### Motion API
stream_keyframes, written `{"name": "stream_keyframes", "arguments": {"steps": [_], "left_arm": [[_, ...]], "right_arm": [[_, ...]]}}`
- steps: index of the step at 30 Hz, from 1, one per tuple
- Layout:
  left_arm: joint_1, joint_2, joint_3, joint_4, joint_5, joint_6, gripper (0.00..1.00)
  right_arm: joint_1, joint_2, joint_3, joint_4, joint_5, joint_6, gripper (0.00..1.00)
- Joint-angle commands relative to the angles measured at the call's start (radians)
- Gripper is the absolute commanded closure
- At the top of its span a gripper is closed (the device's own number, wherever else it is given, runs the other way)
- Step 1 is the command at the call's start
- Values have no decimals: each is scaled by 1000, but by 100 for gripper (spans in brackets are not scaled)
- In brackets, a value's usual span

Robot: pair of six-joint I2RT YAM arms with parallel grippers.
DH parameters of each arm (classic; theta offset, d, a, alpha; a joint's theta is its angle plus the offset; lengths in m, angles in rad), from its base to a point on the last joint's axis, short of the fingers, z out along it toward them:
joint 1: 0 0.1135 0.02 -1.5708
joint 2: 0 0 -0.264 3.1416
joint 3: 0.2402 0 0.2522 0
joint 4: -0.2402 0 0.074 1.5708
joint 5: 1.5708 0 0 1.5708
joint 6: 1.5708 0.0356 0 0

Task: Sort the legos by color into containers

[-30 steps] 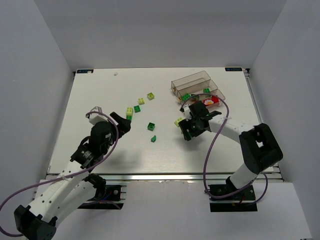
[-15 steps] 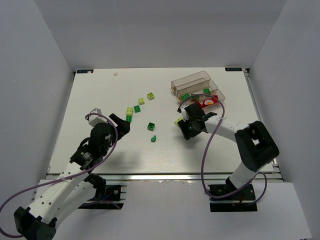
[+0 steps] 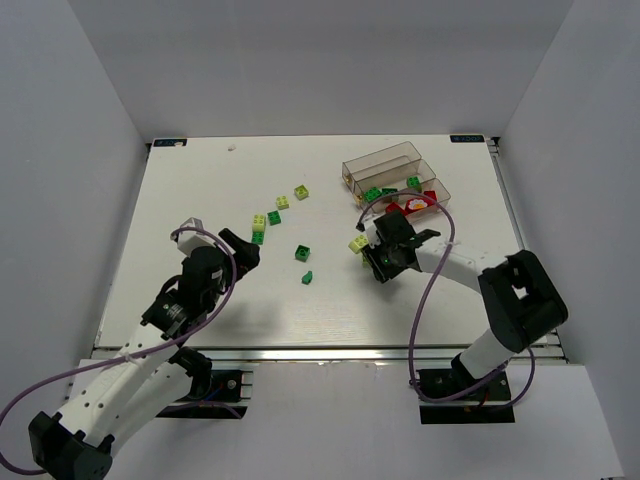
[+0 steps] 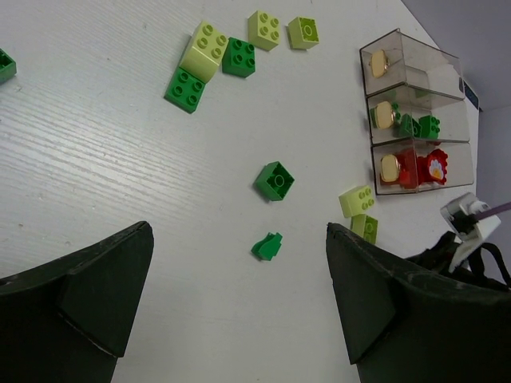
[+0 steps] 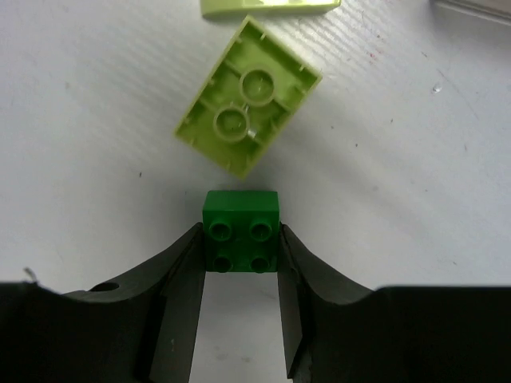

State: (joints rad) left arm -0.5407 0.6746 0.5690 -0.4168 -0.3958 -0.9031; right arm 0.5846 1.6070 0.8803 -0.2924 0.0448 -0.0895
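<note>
My right gripper (image 5: 240, 243) is shut on a dark green brick (image 5: 240, 209), held low over the table. An upturned pale yellow-green brick (image 5: 247, 96) lies just ahead of it. In the top view the right gripper (image 3: 373, 258) is in front of the three clear containers (image 3: 385, 157). The middle bin holds green bricks (image 3: 373, 192) and the near one red bricks (image 3: 420, 203). My left gripper (image 3: 244, 248) is open and empty. In its wrist view (image 4: 239, 295) a dark green brick (image 4: 274, 180) and a small green piece (image 4: 267, 246) lie ahead.
A cluster of pale and dark green bricks (image 3: 265, 220) lies left of centre, with two pale bricks (image 3: 292, 196) behind it. The far bin (image 4: 411, 64) holds no bricks. The table's edge runs just behind and right of the bins.
My right gripper shifted slightly left and then back right beside the pale yellow-green brick. My left arm has barely moved.
</note>
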Motion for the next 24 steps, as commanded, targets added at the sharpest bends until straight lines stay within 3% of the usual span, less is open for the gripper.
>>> {"name": "stream_keyframes", "arguments": {"steps": [1,4,15,24], "left_arm": [[-2,5,8,0,-25,12,2],[-2,13,8,3,-29,15,2],[-2,37,23,-11,-29,23,2],[-2,19,17,-19,-23,12,2]], "right_arm": [[4,-105,-11,-40,-36,-105,83],[3,-157,9,-108,-111,-202,100],[-28,-254,121,-246,-387,-550,100],[-68,-268,235,-62,-391,-541,100]]}}
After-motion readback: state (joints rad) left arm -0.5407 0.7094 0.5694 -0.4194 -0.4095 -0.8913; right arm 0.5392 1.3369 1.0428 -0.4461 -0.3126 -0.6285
